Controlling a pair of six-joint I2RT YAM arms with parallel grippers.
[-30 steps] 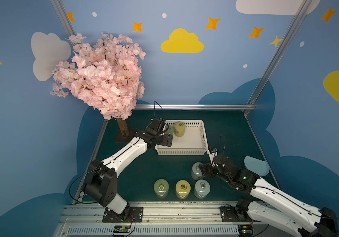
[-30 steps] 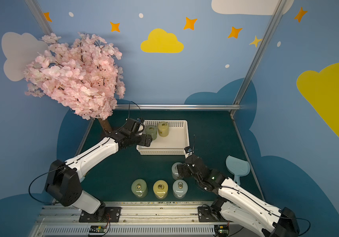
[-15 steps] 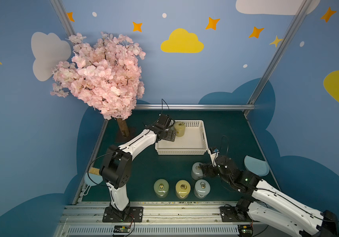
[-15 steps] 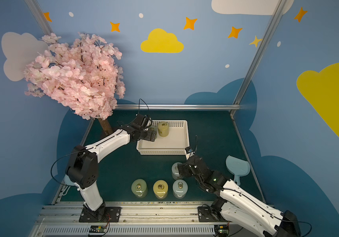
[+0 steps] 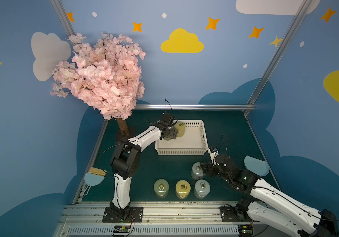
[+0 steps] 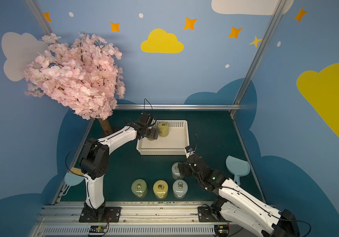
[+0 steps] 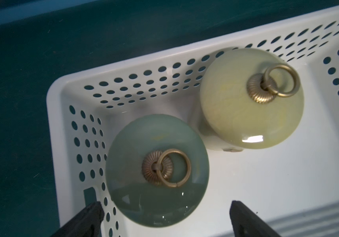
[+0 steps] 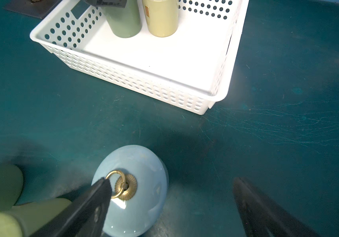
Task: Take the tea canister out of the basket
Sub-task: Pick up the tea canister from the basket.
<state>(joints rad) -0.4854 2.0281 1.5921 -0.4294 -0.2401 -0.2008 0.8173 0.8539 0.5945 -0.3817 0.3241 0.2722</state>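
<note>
Compared with one second ago, the left arm's shoulder link now stands upright instead of lying low toward the worktop's (image 5: 164,164) left edge. The left claw (image 5: 169,134) has moved further over the far-left corner of the basket (image 5: 185,151), and in both top views it now hides most of the green canister (image 7: 157,170), which was more exposed before. The right arm has barely shifted. The left claw's jaws are spread wide and hold nothing. In the left wrist view its two dark fingertips (image 7: 90,213) flank the green canister's lid, and contact with the canister cannot be confirmed. The green canister stands upright in the basket corner, close to both perforated walls. The yellow canister (image 5: 180,128) stands upright just beside it against the far wall. The rest of the basket floor is bare. The right claw (image 8: 170,181) is also spread wide and grips nothing. It hangs over the blue canister (image 8: 142,164), which stands on the worktop in front of the basket. One finger (image 8: 100,195) overlaps the lid ring there, and whether it touches cannot be told.
</note>
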